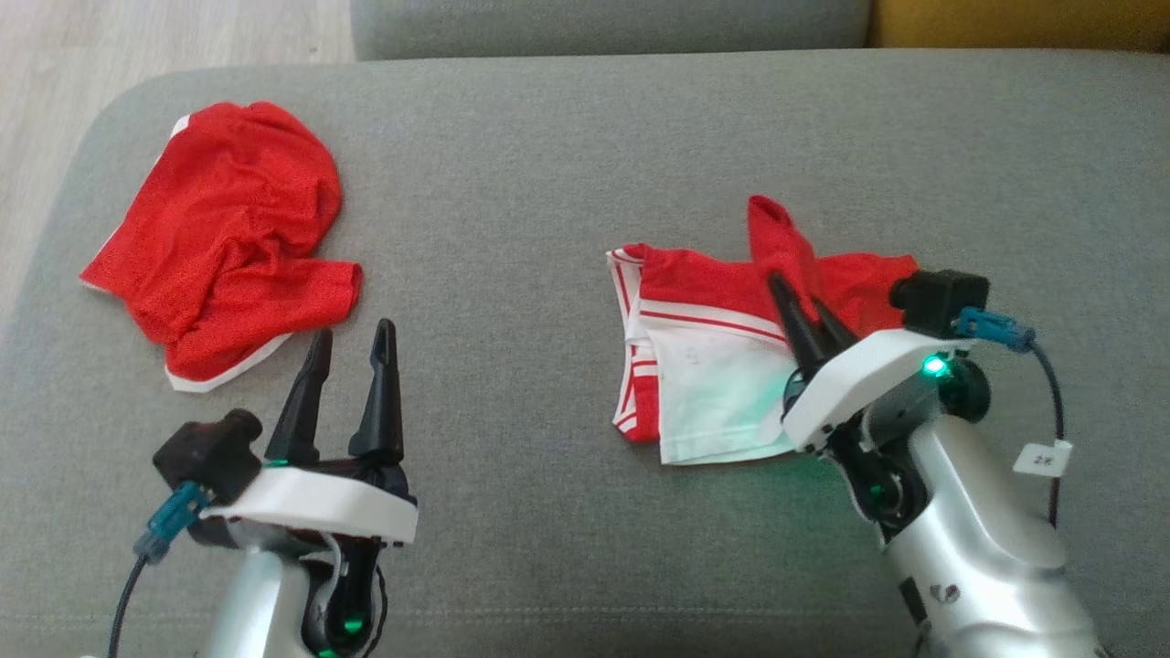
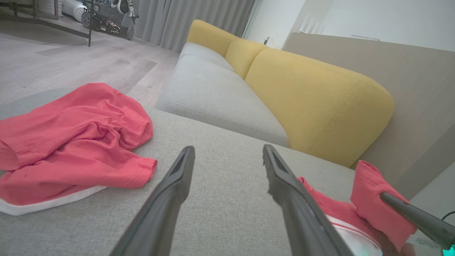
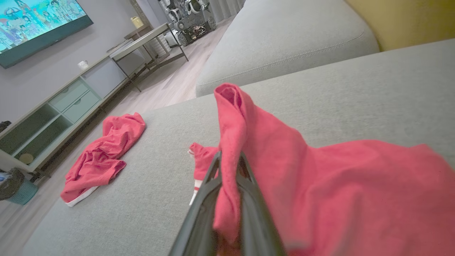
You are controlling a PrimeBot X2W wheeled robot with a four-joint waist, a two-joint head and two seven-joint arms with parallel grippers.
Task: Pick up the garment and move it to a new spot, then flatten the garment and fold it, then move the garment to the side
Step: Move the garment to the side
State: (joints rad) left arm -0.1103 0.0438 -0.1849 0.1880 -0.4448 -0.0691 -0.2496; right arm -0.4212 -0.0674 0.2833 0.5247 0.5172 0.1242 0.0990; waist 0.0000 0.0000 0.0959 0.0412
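While right gripper (image 1: 797, 292) pinches red fold of red-and-white garment (image 1: 713, 384), best I let go; left gripper (image 1: 353, 329) open, idle.

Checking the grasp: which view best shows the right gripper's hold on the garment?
Right wrist view: the garment is pinched in the shut right gripper. Head view shows it smaller, from above; left wrist view catches one finger against the raised fold.

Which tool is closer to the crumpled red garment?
Left. The left tool is open just beside the crumpled garment, not touching. The right tool is far to its right, shut on the striped garment.
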